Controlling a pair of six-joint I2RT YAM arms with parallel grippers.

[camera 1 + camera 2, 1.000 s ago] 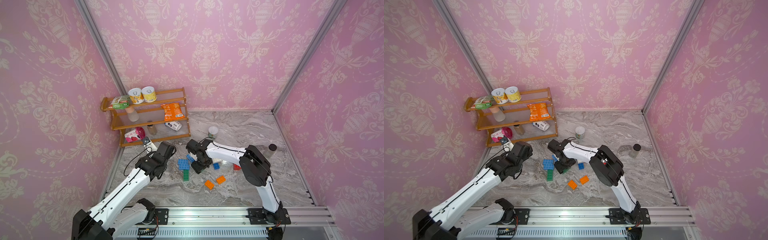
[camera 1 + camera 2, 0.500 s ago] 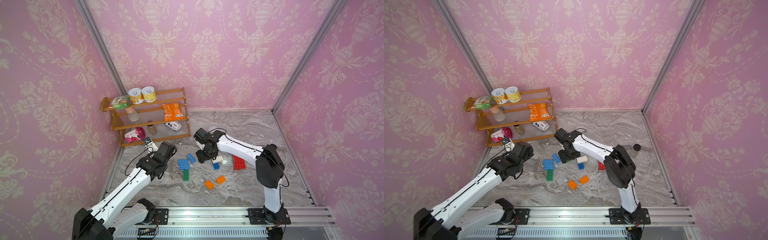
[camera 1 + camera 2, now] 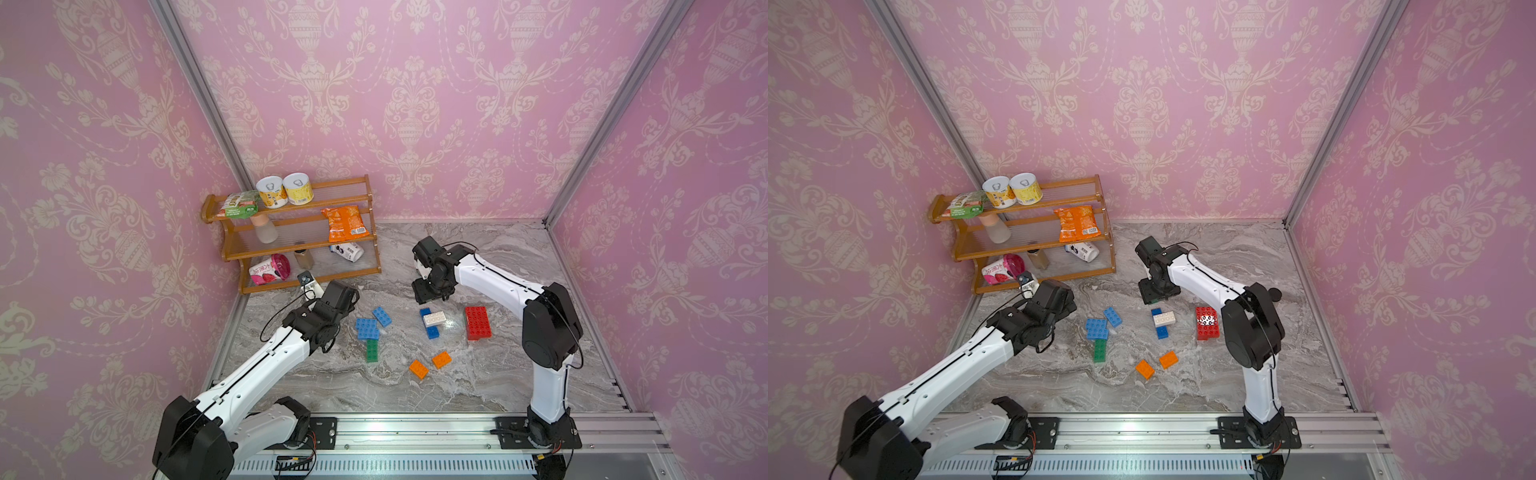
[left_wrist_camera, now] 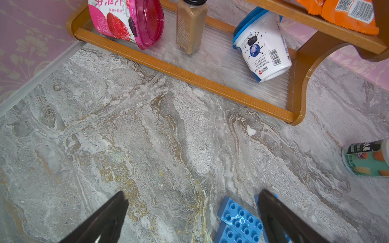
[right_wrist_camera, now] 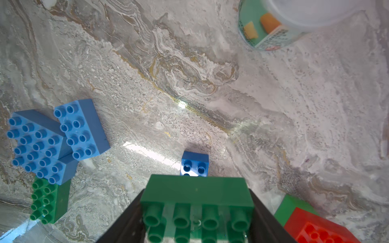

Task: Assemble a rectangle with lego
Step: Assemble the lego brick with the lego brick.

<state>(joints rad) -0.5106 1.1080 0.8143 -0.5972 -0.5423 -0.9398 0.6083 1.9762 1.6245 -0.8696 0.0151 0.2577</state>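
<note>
My right gripper [image 5: 196, 210] is shut on a green 2x4 lego brick [image 5: 197, 189], studs toward the camera, held above the marble floor behind the pile; both top views show that gripper [image 3: 432, 291] [image 3: 1158, 291]. Loose lego lies below: a blue cluster [image 3: 367, 328], a blue brick [image 3: 381, 316], a green brick [image 3: 372, 350], a white brick [image 3: 434, 319] on a blue one, a red block [image 3: 478, 323] and two orange bricks [image 3: 418, 369]. My left gripper [image 4: 192, 194] stands open just left of the blue cluster [image 4: 240, 221], holding nothing.
A wooden shelf [image 3: 299, 232] with tins, snack packets and bottles stands at the back left, close to my left arm. A green-labelled cup [image 5: 273, 27] lies on the floor beside my right gripper. Pink walls enclose three sides.
My right arm has drawn back from the blue cluster toward the rear with the green brick, uncovering the white brick and red block. The left arm has shifted slightly to the right and down.
</note>
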